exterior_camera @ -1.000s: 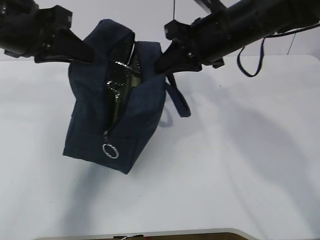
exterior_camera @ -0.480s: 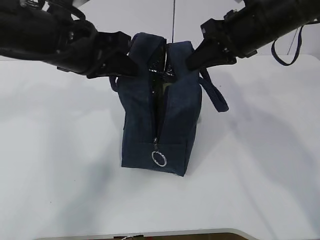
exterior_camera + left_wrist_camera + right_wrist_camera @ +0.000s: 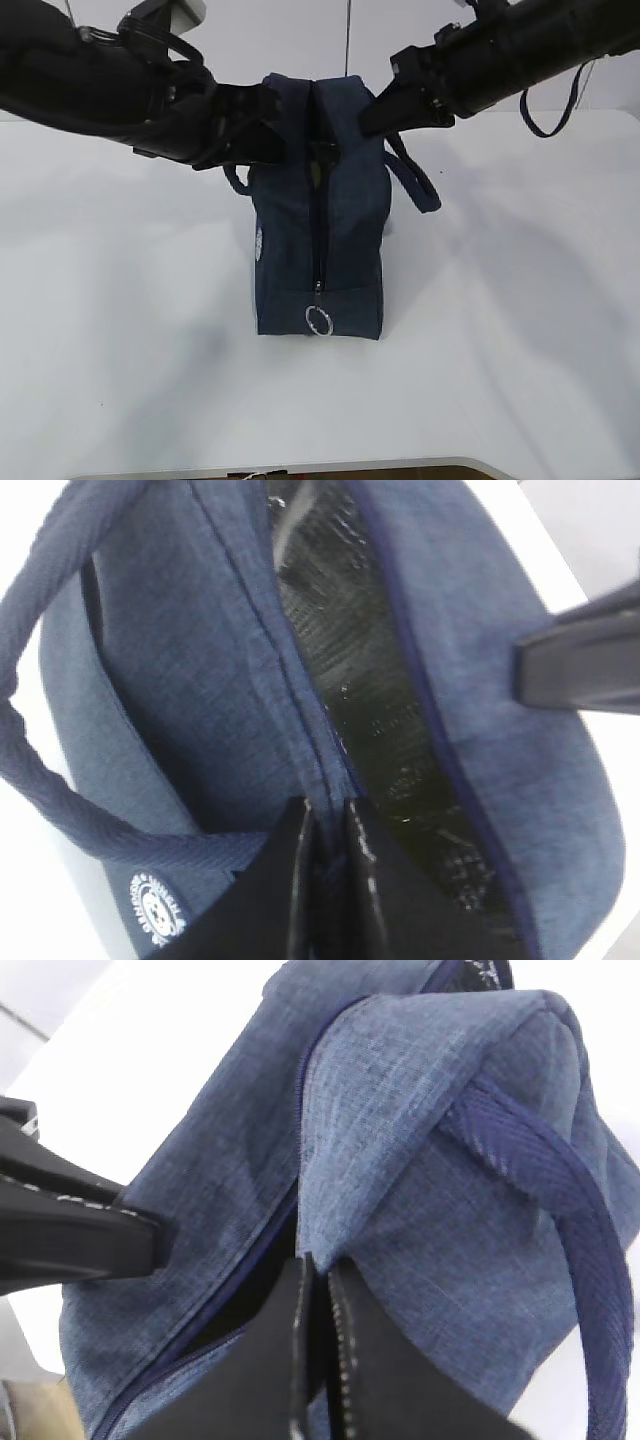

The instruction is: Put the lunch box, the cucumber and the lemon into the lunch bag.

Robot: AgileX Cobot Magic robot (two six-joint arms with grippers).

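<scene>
Left end effector (image 3: 268,128): clenched on the left lip of the lunch bag (image 3: 320,235), right beside the zipper track. The left wrist view shows both jaws pinching the fabric edge (image 3: 322,780), with dark shiny lining (image 3: 380,710) showing in the gap past it.

The lunch bag stands upright on the white table (image 3: 520,330), around the middle and toward the far edge, its narrow end facing the near edge. The zipper ring (image 3: 319,320) hangs low on that end. The top seam is open, but the 2 lips sit close together in the exterior view.

Right end effector (image 3: 372,118): clenched on the right lip of the bag; the right wrist view shows the jaws closed on the folded cloth edge (image 3: 318,1250). The right loop handle (image 3: 412,180) droops down that side.

The lunch box, cucumber and lemon are not visible in any view; whether they are inside the bag cannot be told.

Handling, as a judgement:
- The bag is soft cloth, likely light and floppy, and sags wherever it is unsupported.
- The lips by the zipper are the sensible hold, 1 per side, pulled apart evenly.
- The lining looks slick, so grip the outer cloth with it.
- The handles would lift the bag but not spread the mouth.
</scene>
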